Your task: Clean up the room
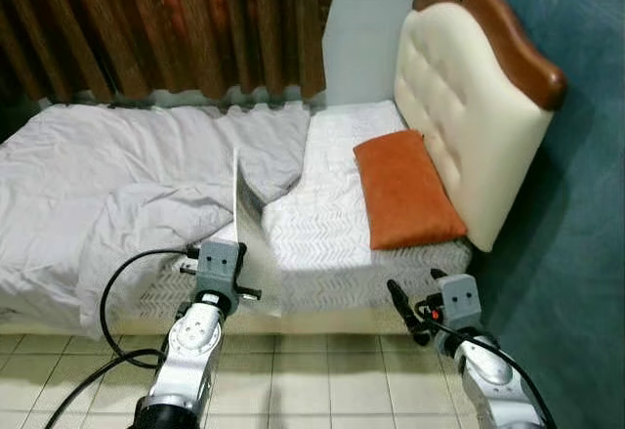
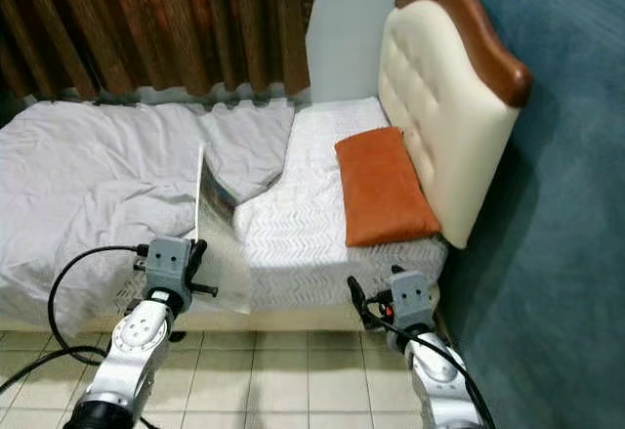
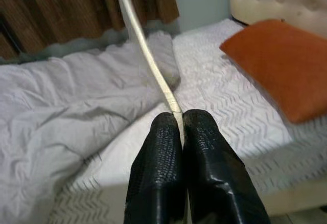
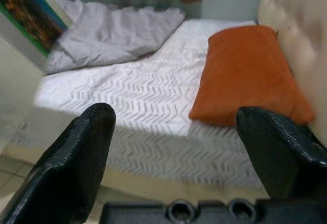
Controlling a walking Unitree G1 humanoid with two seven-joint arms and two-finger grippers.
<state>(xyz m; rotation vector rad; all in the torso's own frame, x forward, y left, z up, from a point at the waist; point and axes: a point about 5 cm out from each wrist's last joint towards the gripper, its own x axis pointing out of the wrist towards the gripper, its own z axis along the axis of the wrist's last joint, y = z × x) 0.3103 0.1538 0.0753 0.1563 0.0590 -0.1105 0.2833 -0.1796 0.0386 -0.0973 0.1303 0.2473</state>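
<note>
Left gripper [image 3: 177, 119] pinched shut on edge of thin flat white picture book [image 1: 252, 238], upright over near edge of white chevron-quilted mattress [image 1: 322, 234]. Keep your pinch firm; book looks floppy. Right gripper [image 4: 176, 132] wide open, empty, facing flat orange pillow [image 1: 405, 188].

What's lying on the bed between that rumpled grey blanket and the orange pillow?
Just bare white patterned sheet between the grey blanket and the orange pillow, as the left eye view shows.

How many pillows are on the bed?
1: the orange pillow lies on the white sheet against the headboard. Others may be hidden under the grey blanket.
</note>
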